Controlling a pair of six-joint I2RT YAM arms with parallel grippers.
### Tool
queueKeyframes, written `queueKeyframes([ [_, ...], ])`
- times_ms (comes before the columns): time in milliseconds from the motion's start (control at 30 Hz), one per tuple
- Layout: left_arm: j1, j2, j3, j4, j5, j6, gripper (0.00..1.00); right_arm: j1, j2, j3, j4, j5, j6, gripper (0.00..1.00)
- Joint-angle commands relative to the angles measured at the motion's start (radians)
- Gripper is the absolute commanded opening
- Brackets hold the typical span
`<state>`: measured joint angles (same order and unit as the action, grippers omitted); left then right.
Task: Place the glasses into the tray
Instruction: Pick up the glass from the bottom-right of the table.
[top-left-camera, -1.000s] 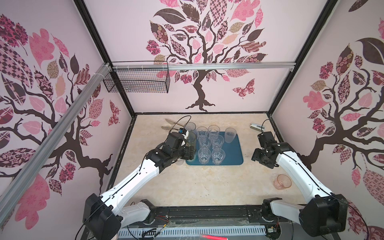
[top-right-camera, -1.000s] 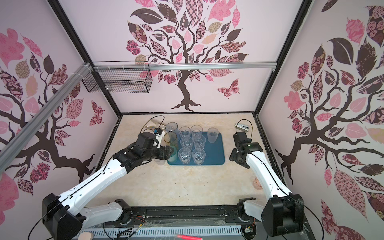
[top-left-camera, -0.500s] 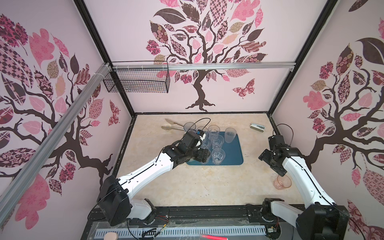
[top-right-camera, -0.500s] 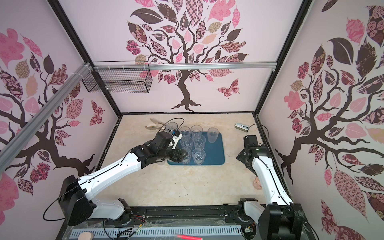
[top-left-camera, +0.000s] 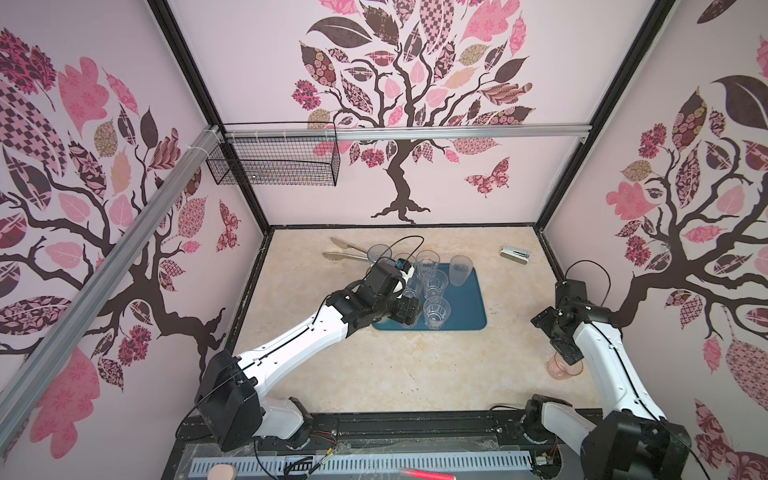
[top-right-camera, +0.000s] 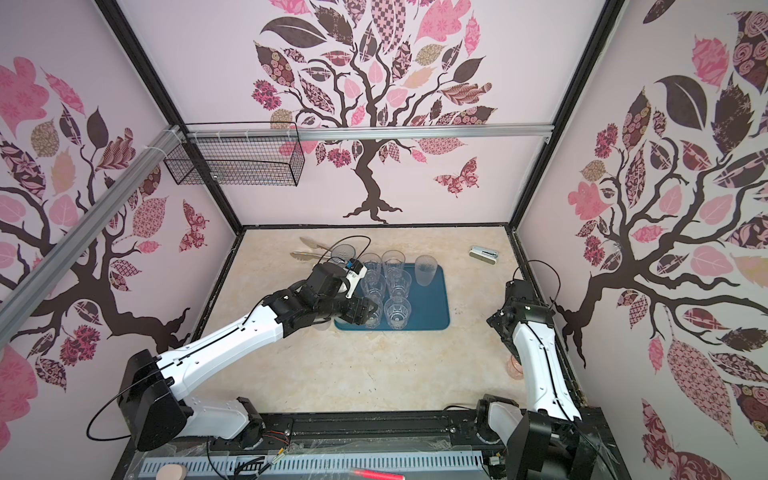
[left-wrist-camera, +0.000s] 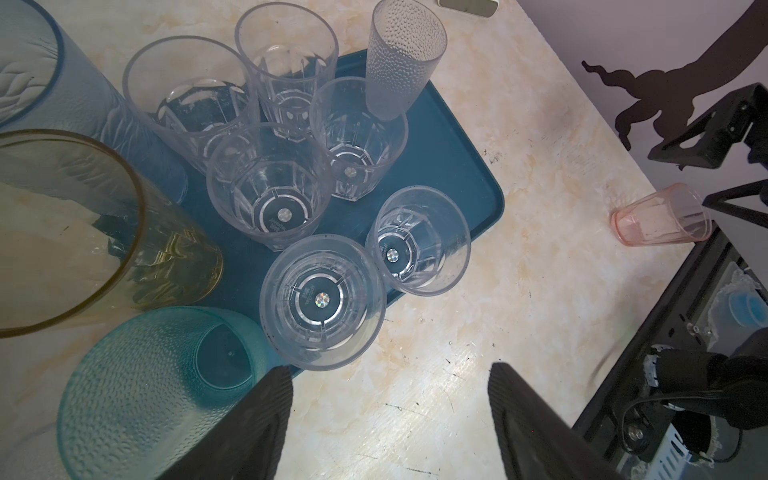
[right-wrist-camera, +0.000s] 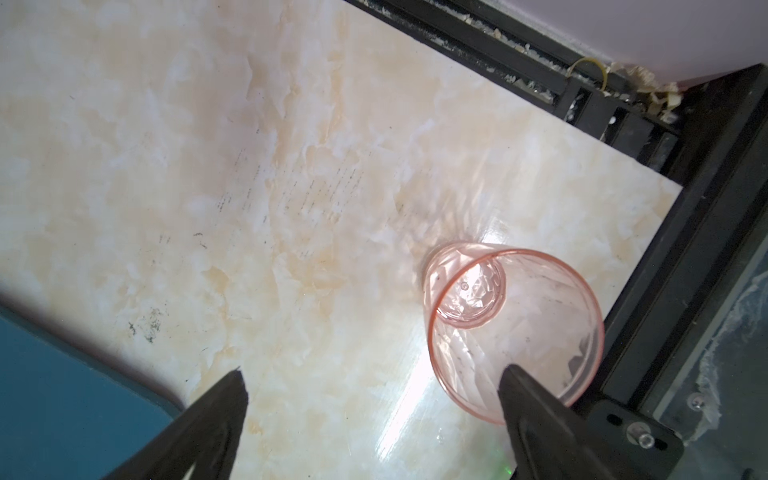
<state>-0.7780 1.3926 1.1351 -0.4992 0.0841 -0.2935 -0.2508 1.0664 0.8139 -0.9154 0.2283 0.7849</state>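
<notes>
Here, my left gripper (left-wrist-camera: 390, 374) hung wide open and empty by the near corner of the tray (left-wrist-camera: 453, 166), where clear glasses (left-wrist-camera: 270, 195) stood. My right gripper (right-wrist-camera: 374, 372) gaped empty too, the pink glass (right-wrist-camera: 515, 328) upright on the table (right-wrist-camera: 208, 166) just beside one jaw.

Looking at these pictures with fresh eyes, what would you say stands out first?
A crowd of clear faceted glasses packs the left half of the dark teal tray at the back middle of the table, with the open left gripper hovering at its near left corner. Far off, one pink glass stands alone by the table's right front edge, the open right gripper close above it.
</notes>
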Motion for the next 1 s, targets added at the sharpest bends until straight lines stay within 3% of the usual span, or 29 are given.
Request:
queueKeyframes([
  [0,-0.001,-0.002,0.004,0.011,-0.007,0.008,0.78,-0.031,-0.016,-0.014,0.026,-0.037,0.006,0.96],
  [133,-0.002,-0.002,-0.001,0.013,-0.007,0.011,0.78,-0.1,-0.016,-0.056,0.07,-0.116,-0.014,0.92],
  [333,-0.002,0.004,-0.006,0.016,-0.01,0.014,0.78,-0.107,-0.03,-0.095,0.121,-0.166,-0.023,0.81],
  [967,-0.002,-0.019,-0.019,0.009,-0.053,0.016,0.78,-0.107,-0.023,-0.167,0.215,-0.203,-0.056,0.37],
])
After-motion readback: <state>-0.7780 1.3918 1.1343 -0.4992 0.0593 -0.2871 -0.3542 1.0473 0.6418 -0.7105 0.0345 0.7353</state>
